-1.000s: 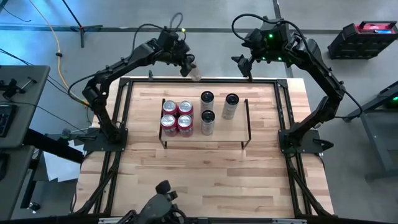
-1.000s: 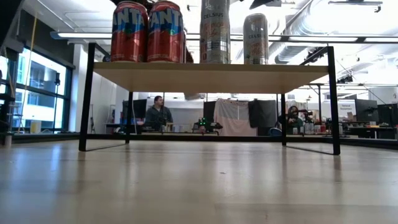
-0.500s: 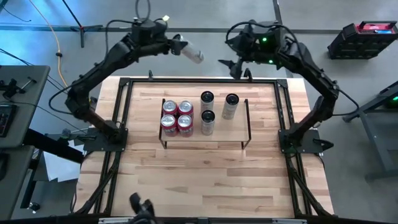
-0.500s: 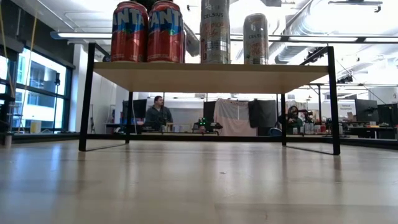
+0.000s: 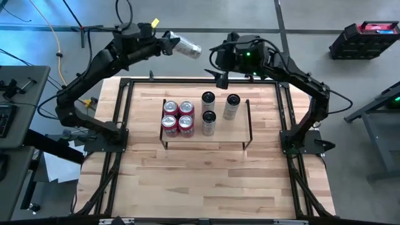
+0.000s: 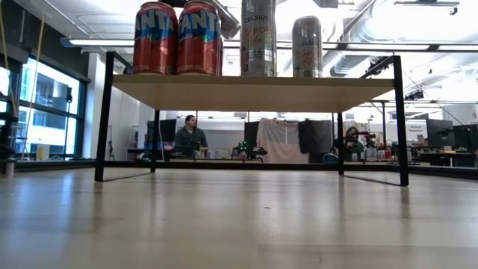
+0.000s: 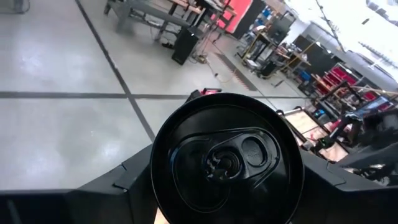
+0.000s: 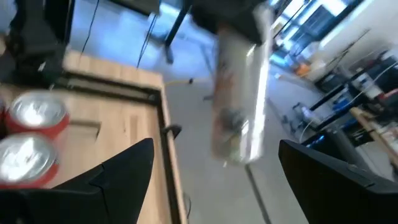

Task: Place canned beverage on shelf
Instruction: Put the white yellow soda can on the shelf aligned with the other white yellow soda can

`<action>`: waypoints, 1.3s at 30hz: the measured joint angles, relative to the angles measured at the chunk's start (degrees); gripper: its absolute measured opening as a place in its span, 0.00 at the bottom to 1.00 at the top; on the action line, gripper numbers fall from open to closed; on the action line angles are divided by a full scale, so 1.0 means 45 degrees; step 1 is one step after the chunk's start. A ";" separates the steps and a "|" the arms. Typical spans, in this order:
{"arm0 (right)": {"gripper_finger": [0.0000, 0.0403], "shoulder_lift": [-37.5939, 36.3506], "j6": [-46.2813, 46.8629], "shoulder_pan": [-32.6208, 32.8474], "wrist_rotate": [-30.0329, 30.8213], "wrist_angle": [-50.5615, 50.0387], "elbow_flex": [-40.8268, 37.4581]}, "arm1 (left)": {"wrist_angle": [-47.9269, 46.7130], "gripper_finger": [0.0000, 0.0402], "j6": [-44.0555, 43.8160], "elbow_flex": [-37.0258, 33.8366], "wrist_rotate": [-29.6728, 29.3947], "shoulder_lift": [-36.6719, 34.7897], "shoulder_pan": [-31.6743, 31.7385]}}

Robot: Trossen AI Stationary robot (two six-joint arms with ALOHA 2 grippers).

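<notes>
A slim silver canned beverage (image 5: 186, 46) hangs in the air beyond the table's far edge, with my left gripper (image 5: 170, 44) shut on it. In the left wrist view its lidded top (image 7: 227, 158) faces the camera. My right gripper (image 5: 220, 70) stands open just right of it, over the far edge, touching nothing. The right wrist view shows the can (image 8: 239, 93) blurred ahead of the open fingers (image 8: 216, 146). The shelf (image 5: 205, 132) stands mid-table, its wire legs on the wood. It carries several red cans (image 5: 178, 117) and three slim cans (image 5: 209, 111). My left gripper pinches the can's side walls near its top end (image 7: 163, 186) between its two fingers (image 7: 124, 180). The fingers run along the can, coming roughly level from the table's left. The can lies about level, its bottom end sticking out toward the table's right, lifted clear of everything.
The shelf's raised end rails (image 5: 249, 125) flank its board. In the low view the cans (image 6: 177, 37) stand upright on the shelf top (image 6: 246, 84). Black rails (image 5: 200, 80) edge the tabletop. Bare wood lies near the front edge (image 5: 206, 181).
My left gripper has risen from just above the table's far edge, drawn back toward the far left and rolled. The can has turned from slanting down to about level. My right gripper has swung toward the table's left, closer to the can, staying open.
</notes>
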 joint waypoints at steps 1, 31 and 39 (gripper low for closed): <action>0.82 -0.0004 0.0016 0.0027 0.0020 0.0309 0.0000 | -0.0084 0.60 -0.0142 0.0000 -0.0107 0.0000 -0.0102; 0.87 0.2491 -0.1318 -0.1323 0.1084 0.3429 0.0000 | 0.1755 0.60 -0.1029 -0.0005 -0.1694 0.1676 -0.1316; 0.87 0.2775 -0.1316 -0.1413 0.1154 0.3821 0.0000 | 0.2020 0.60 -0.0665 -0.0010 -0.1803 0.1724 -0.1432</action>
